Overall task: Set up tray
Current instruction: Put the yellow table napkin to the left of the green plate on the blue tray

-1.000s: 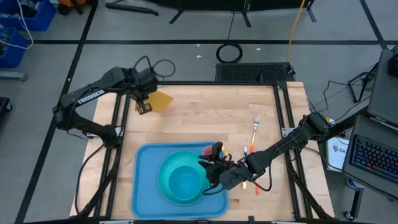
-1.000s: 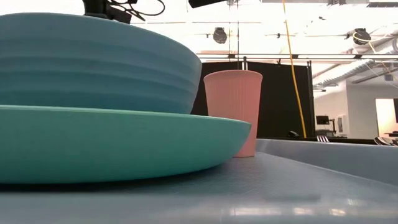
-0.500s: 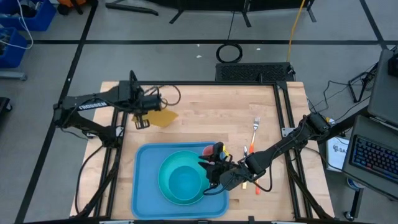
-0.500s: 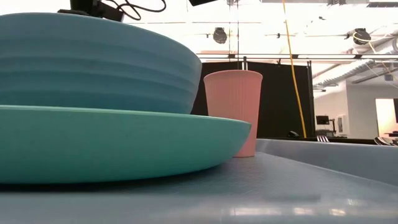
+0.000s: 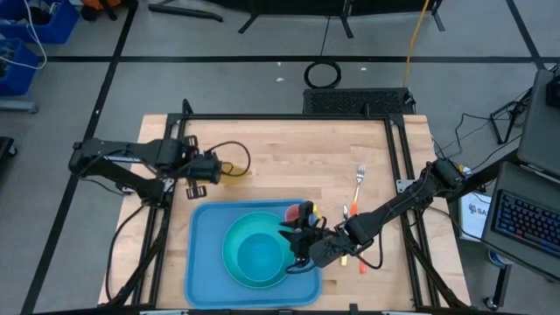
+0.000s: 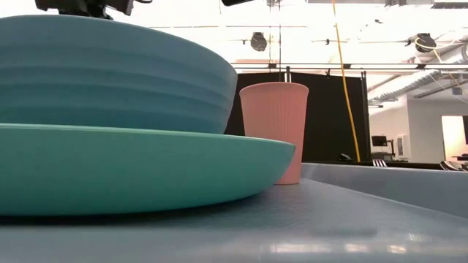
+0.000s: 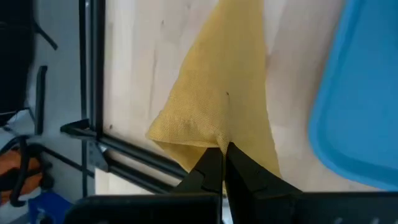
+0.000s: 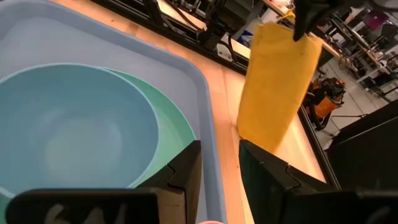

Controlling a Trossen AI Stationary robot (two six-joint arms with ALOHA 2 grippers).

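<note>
The blue tray (image 5: 203,262) lies on the table's near half. On it a light blue bowl (image 5: 254,254) sits in a turquoise plate (image 6: 146,168), with a pink cup (image 6: 274,124) upright by the tray's far right corner. My left gripper (image 5: 197,168) is shut on the yellow-orange napkin (image 5: 231,171), just beyond the tray's far left corner. In the right wrist view the napkin (image 8: 277,87) hangs beside the tray's rim (image 8: 205,87). My right gripper (image 8: 217,168) is open above the tray's right side, next to the bowl (image 8: 68,130), touching nothing. My left gripper pinches the napkin between its two shut fingers at an upper edge (image 7: 217,140), coming from above. The cloth hangs slack below the fingers (image 8: 305,18). Its lower end (image 8: 258,137) is close to the table; whether it touches the wood I cannot tell.
A silver fork (image 5: 359,179) and an orange-handled utensil (image 5: 346,210) lie on bare wood right of the tray. A black frame rail (image 7: 93,81) runs along the table's left edge. Bare wood spans the far half of the table (image 5: 297,153).
My left gripper has carried the napkin from near the table's far left corner toward the near edge and down, ending beside the tray's far left corner. The napkin stays hanging from the shut fingers. My right arm has kept still.
</note>
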